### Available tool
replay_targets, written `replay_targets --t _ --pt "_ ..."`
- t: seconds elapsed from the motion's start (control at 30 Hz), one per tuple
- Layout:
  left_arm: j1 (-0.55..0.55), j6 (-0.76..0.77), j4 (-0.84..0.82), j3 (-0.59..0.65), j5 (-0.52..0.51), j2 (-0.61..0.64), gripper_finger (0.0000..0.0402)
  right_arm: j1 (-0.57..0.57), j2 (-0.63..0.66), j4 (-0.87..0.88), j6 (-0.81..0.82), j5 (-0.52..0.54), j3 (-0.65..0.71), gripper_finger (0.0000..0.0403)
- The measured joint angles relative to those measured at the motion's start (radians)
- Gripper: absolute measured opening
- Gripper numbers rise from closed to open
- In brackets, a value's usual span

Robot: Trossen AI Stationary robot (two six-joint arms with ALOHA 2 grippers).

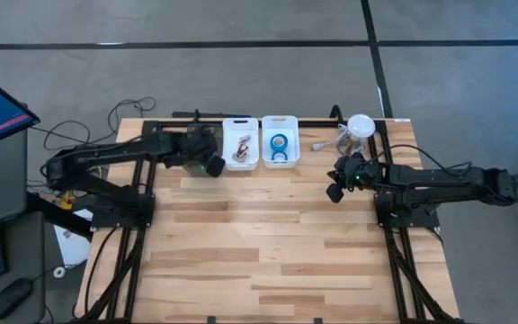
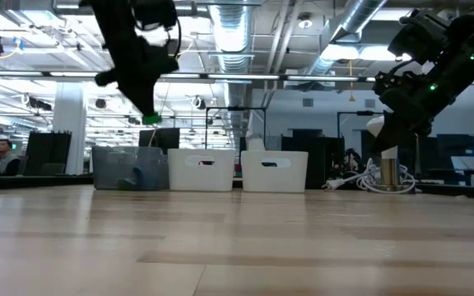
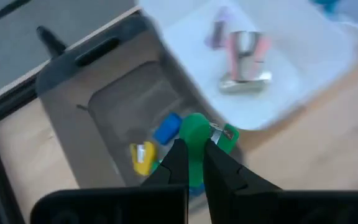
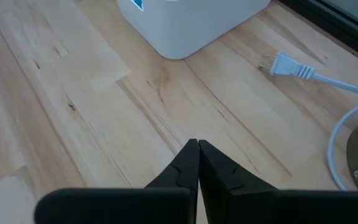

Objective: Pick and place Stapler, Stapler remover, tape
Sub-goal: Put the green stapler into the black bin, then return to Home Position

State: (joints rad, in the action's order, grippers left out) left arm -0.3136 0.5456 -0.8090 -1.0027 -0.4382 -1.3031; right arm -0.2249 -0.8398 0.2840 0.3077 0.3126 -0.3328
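Left tool [image 3: 194,152] hangs over a clear bin [image 3: 104,93] at the counter's [image 1: 268,243] back edge, fingers clamped on a small green item [image 3: 196,134]; blue and yellow bits lie in the bin below. Blue tape rolls [image 1: 279,144] sit in a white bin [image 1: 280,121] w/ another white bin [image 1: 240,144] between it and the clear one. Right tool [image 4: 197,149] is pinched closed, empty, above bare counter near a white plug [image 4: 288,64].

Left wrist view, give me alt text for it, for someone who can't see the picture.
The left gripper is shut on a small green stapler, held above a clear grey bin containing small blue and yellow staplers. Beside it stands a white bin holding a metal and pink item, blurred.
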Motion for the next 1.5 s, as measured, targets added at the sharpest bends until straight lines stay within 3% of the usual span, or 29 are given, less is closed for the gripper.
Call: replay_targets --t 0.23,0.5,0.77,1.2,1.5 --pt "-0.188 -0.060 0.083 0.059 0.110 -0.104 0.0008 0.000 0.000 0.000 0.000 0.000 0.000 0.0001" --pt "-0.294 -0.077 0.108 0.065 0.224 -0.237 0.0008 0.000 0.000 0.000 0.000 0.000 0.000 0.0001" --pt "-0.322 -0.077 0.143 0.065 0.238 -0.270 0.0018 0.000 0.000 0.000 0.000 0.000 0.000 0.0001" --pt "-0.322 -0.077 0.186 0.065 0.224 -0.270 0.0106 0.000 0.000 0.000 0.000 -0.005 0.000 0.0001" --pt "-0.285 -0.123 0.236 0.064 0.282 -0.190 0.0100 0.000 0.011 0.002 -0.003 -0.064 -0.023 0.0001"
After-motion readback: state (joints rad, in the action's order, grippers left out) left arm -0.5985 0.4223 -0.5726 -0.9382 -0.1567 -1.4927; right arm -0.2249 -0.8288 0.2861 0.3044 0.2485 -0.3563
